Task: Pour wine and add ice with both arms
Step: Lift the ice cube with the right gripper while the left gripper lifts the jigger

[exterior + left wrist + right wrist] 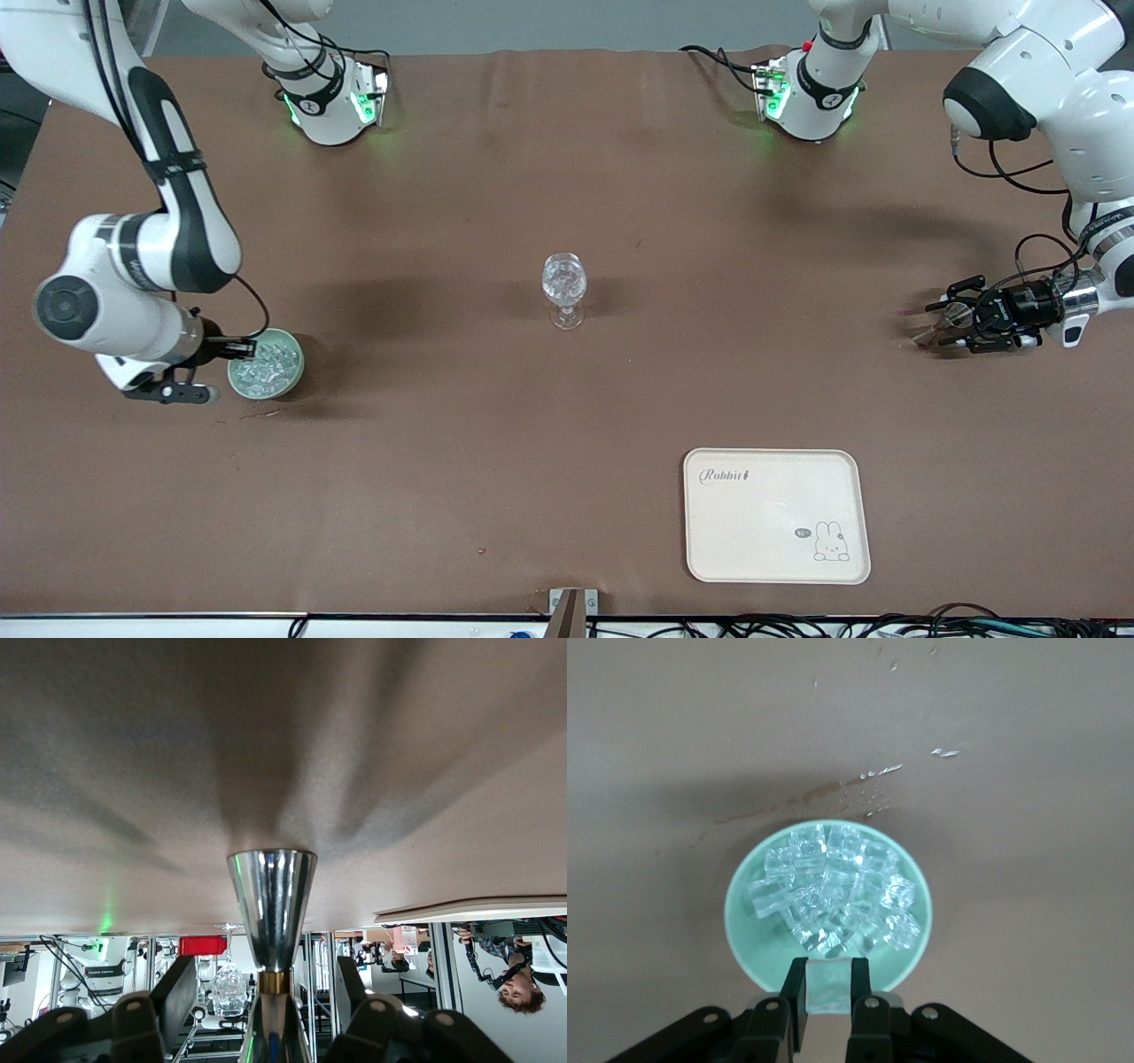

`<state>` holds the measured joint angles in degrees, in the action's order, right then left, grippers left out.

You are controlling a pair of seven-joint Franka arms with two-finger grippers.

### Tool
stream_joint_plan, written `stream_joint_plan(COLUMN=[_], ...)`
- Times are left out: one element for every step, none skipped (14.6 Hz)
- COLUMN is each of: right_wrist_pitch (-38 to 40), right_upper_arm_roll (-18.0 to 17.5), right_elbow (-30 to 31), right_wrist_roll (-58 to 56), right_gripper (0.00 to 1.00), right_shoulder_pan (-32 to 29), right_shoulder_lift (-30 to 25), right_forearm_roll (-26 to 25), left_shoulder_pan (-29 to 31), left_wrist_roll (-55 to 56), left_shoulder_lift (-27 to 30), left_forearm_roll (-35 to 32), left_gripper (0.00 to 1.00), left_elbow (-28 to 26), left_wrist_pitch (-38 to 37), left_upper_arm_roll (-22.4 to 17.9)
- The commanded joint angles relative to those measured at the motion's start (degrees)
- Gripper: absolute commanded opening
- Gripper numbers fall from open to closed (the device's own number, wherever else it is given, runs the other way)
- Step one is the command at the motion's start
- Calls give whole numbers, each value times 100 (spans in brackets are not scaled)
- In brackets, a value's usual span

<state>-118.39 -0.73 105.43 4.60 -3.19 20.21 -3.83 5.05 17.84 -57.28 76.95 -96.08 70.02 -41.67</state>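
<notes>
In the front view the pale green bowl (299, 363) of ice (266, 365) sits at the desk's (443, 221) right-arm end, level with the middle of the frame. The right pincer (232, 347) dips over its rim. The stemmed glass (564, 288) stands at the centre, and a cream tray (775, 514) lies low in the frame. The left pincer (950, 324) is down at the left-arm end, around a small shiny metal cup (937, 326). In the left wrist view the left pincer (266, 973) is open, its 2 fingers (177, 992) flanking the cup's (272, 895) narrow neck with gaps on each side. That polished metal looks stiff and slick, so the banded neck seems the surest hold. In the right wrist view the right pincer (830, 979) is clamped on 1 clear cube (830, 988) at the bowl's (740, 904) edge, the ice (833, 890) heaped just next to it. The chunks look light, hard and slippery, so they are best pinched on flat faces. The glass is probably fragile.
</notes>
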Motion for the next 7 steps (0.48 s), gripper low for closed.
stream_joint_plan(right_wrist_pitch=[850, 1166, 1412, 1676, 1931, 2238, 2528], right_upper_arm_roll=[-58, -85, -94, -94, -94, -94, -94], right_elbow=[-793, -1170, -1505, -1847, -2234, -2568, -2833], right_wrist_roll=[172, 181, 181, 173, 138, 129, 94], right_gripper=[1, 1, 1, 1, 1, 1, 1], right_shoulder_pan=[11, 3, 3, 3, 3, -6, -24], right_shoulder_lift=[-280, -307, -333, -342, -351, -360, -369], right_forearm_roll=[23, 41, 49, 41, 49, 50, 50], left_shoulder_pan=[31, 22, 22, 31, 66, 84, 75], left_wrist_roll=[44, 44, 53, 44, 61, 53, 62], left_shoulder_lift=[42, 51, 59, 60, 60, 60, 60], left_forearm_roll=[119, 119, 119, 119, 119, 119, 119], left_gripper=[48, 39, 26, 12, 5, 4, 2], left_elbow=[-51, -51, -51, -51, -43, -51, -51], left_wrist_pitch=[-77, -77, -77, -103, -207, -313, -384], left_upper_arm_roll=[18, 27, 27, 27, 18, 18, 9])
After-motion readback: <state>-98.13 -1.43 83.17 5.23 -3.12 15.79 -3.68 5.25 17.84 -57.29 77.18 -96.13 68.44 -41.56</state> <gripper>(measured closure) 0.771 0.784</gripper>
